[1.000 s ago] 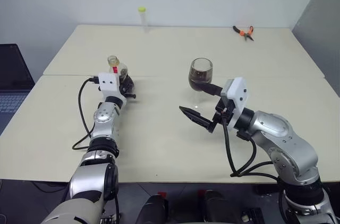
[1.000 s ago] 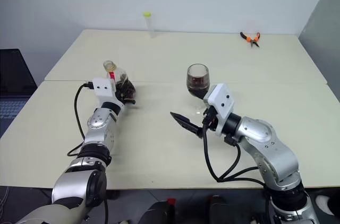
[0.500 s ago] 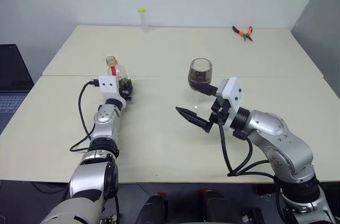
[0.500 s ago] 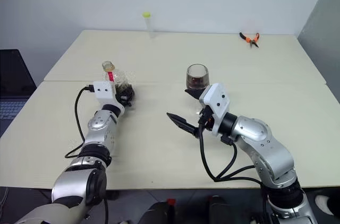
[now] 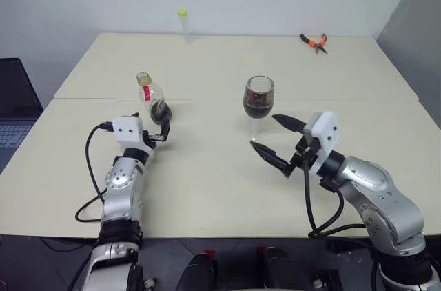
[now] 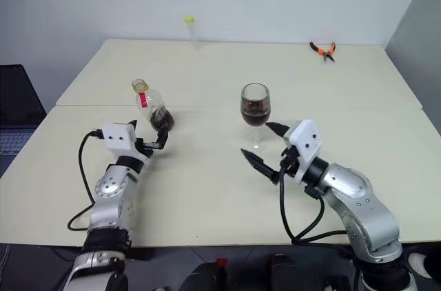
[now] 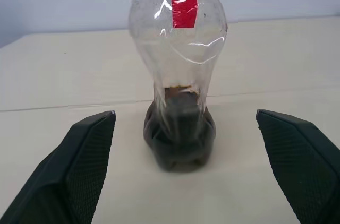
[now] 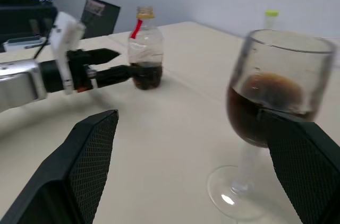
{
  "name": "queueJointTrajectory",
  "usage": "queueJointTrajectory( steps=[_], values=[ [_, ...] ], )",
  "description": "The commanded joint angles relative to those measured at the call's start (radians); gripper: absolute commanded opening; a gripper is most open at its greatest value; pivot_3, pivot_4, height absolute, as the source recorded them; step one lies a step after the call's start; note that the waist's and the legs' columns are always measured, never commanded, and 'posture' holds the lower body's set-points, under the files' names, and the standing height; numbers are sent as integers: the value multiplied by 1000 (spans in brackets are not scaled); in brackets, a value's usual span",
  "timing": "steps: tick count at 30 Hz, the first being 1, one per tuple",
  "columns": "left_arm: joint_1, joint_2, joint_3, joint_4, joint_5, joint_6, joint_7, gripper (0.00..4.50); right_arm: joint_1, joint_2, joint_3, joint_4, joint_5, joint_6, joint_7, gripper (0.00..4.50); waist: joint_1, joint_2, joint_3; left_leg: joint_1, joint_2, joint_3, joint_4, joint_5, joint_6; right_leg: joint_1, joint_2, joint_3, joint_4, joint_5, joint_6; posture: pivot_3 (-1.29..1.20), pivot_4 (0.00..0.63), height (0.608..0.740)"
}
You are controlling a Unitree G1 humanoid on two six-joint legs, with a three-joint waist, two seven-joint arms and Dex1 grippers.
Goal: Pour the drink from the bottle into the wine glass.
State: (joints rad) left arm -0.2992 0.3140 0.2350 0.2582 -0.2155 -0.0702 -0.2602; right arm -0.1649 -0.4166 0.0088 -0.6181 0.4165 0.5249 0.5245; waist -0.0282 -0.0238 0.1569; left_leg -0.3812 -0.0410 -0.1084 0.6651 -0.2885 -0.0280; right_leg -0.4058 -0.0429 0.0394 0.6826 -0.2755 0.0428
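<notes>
The bottle (image 5: 153,98) stands upright and uncapped on the table's left half, with a little dark drink (image 7: 179,136) in its base. My left gripper (image 5: 153,125) is open just short of it, fingertips (image 7: 90,144) wide on either side and touching nothing. Right of centre stands the wine glass (image 5: 258,98), and the drink (image 6: 254,110) fills the lower part of its bowl. My right gripper (image 6: 255,138) is open and empty, just in front of the glass's stem and apart from it.
A slim tube with a yellow top (image 5: 183,21) stands at the table's far edge. Orange-handled pliers (image 5: 315,41) lie at the far right. A laptop (image 5: 14,108) sits off the left side. A seam (image 5: 207,100) runs across the table (image 5: 207,181).
My left gripper has opened, let go of the bottle and drawn back toward me; the bottle now stands free. My right gripper has shifted to the right, still open.
</notes>
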Motion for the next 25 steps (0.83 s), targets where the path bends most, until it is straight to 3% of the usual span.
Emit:
queueJointTrajectory(
  steps=[1,10,15,25],
  values=[
    [108,8,20,-252,-29,110,31,4481,99,36,-133,66,-49,-137,-74,4500,0,-1,-3,0,0,0,0,0,0,1,1,0,-1,0,0,0,150,740],
    [161,-14,-20,-357,55,191,112,4481,64,160,-226,528,-259,-578,-291,4500,0,2,-5,3,0,4,-2,0,0,2,5,3,0,0,0,0,150,740],
    [162,-25,-9,-348,56,187,124,4481,-11,165,-260,687,-253,-653,-321,4500,-2,3,-5,2,1,6,-2,2,-3,1,5,4,-1,0,0,0,150,740],
    [176,-20,7,-328,75,144,132,4481,-68,138,-271,791,-237,-691,-312,4500,-1,3,-5,2,1,5,-2,0,-1,1,5,4,-1,0,0,0,150,740]
  ],
)
